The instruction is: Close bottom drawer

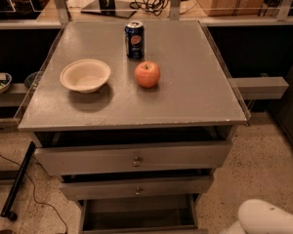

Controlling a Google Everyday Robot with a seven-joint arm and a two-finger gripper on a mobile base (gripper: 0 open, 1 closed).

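white speckled rounded shell [269,217], pincer unseen

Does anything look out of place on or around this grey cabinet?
The bottom drawer stands pulled out, its inside showing. The can, apple and bowl sit upright, nothing spilled. The claw is out of view; only a white arm part shows lower right.

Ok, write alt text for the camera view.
The bottom drawer of a grey cabinet stands open below two drawers; a bowl, apple and soda can sit on top. The gripper is out of view; only a white arm part shows, lower right.
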